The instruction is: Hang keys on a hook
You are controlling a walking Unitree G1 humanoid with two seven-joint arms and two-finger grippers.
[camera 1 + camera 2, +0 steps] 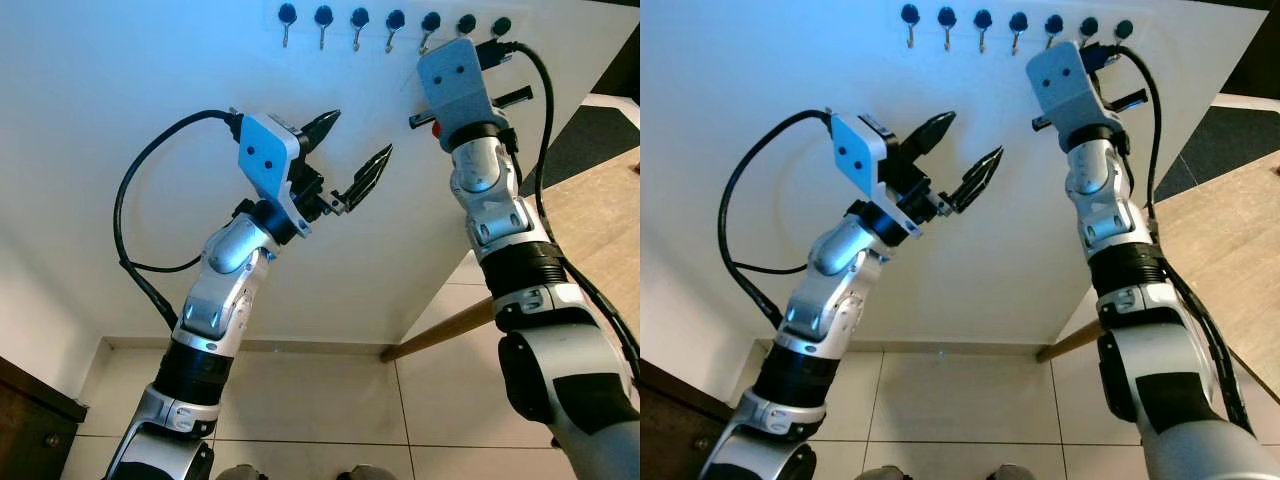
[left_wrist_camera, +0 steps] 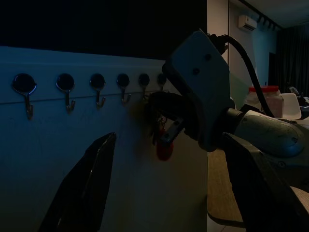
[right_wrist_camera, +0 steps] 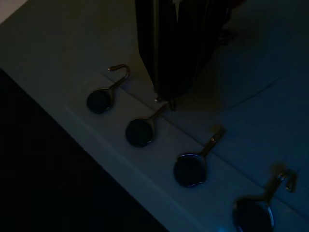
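Both silver arms reach up the white wall [image 1: 120, 120]. Left pincer [image 1: 350, 150] gapes empty below seven dark-capped hooks [image 1: 359, 18] along the wall's upper edge. Right pincer [image 2: 166, 121] grips keys [image 2: 164, 147] with a red tag beside them.

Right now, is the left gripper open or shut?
Open: the left gripper has its two black fingers spread apart, holding nothing, below the hooks.
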